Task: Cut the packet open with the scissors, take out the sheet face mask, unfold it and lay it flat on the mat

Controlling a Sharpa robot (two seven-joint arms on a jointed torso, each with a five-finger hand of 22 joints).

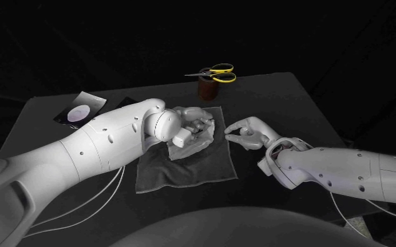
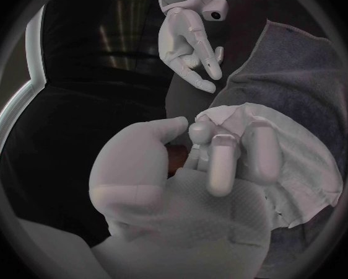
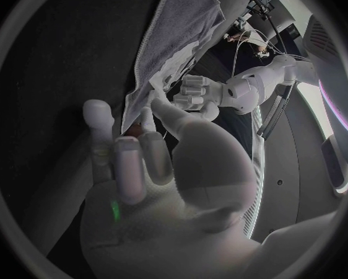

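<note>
- The mask [image 1: 186, 147] is held bunched and not yet spread above the far half of the mat [image 1: 186, 175]. Its long axis runs roughly from the far side toward the robot.
- The left hand [image 1: 191, 128] holds it from above, fingers [image 2: 220, 161] curled down onto the white sheet and thumb closing in at its edge, gripping a fold.
- The right hand [image 1: 246, 134] hovers just off the mat's right edge, fingers apart and holding nothing. The mask is to its left, near but not touching (the loose side seems to face it).
- Unfolding likely needs that free hand to reach leftward for the opposite edge.
- The scissors [image 1: 216, 74] stand well apart at the table's far side.
</note>
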